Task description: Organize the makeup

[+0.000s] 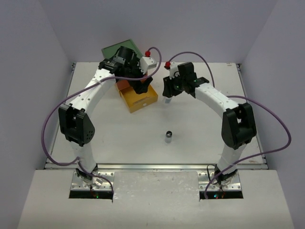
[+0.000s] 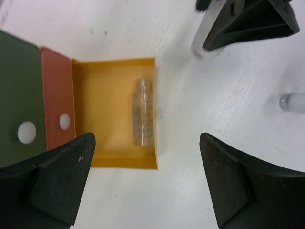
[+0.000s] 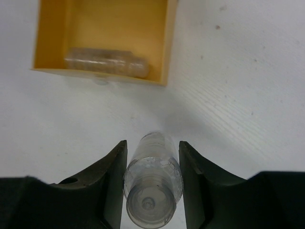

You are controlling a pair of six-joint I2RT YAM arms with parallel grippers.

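1. We take the yellow drawer as our landmark. It stands pulled out from the green and orange chest on the white table.
2. Inside the drawer a clear bottle lies on its side, close along the wall farthest from the chest. Both wrist views show it plainly. In the top view we cannot make it out.
3. The left gripper hangs above the drawer. Its own camera shows the two dark fingers spread wide with nothing between them, only the drawer and table below. In the top view those fingers show dark above the drawer.
4. The right gripper is just beside the drawer, outside the wall that the bottle lies along. Its jaws are drawn in on a clear vial, one finger touching each side, with the vial's end facing the camera.
5. The vial is held clear of the table.
6. The left wrist view catches the right gripper in its upper right corner, with a bit of the vial showing under the dark fingers.
7. A black-capped jar stands on the table well apart from the drawer, toward the arm bases. The right wrist view does not show it.
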